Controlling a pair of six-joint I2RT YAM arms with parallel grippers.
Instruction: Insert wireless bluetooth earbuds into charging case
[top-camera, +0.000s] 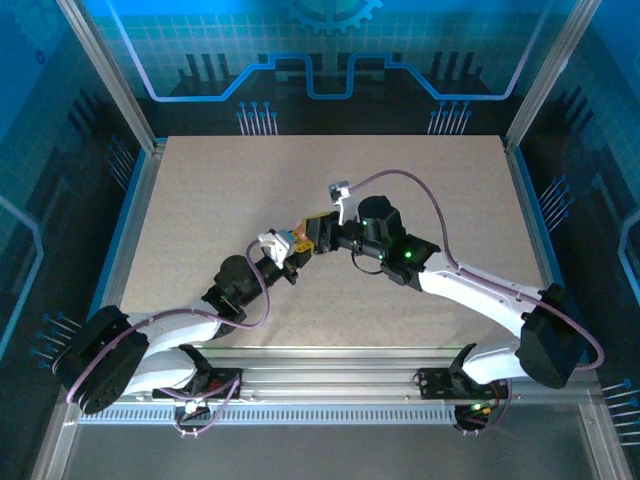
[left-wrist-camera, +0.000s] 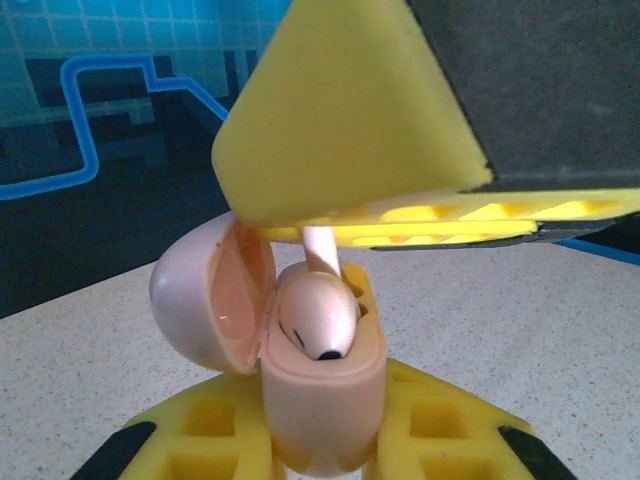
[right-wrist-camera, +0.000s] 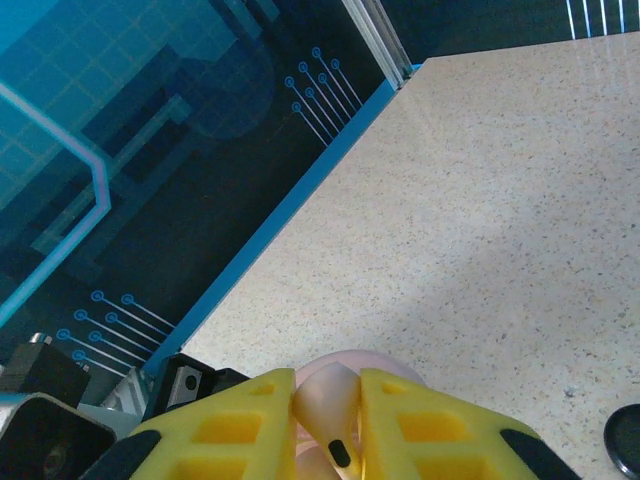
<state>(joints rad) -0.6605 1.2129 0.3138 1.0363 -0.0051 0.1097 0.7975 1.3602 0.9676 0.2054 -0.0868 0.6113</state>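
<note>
Left end effector (left-wrist-camera: 325, 445): clamped on the bottom of the case (left-wrist-camera: 320, 400), holding it over the counter (left-wrist-camera: 560, 330).
Case: pale pink and glossy, with its lid (left-wrist-camera: 205, 305) swung open to one side.
Earbud (left-wrist-camera: 318, 318): same pink with a dark tip, head partly in its well, stem pointing up.
Right end effector (right-wrist-camera: 326, 425): pinching the stem.
Doing it well: I'd press straight down along the stem with the case held steady, and let go only once it's seated.
</note>
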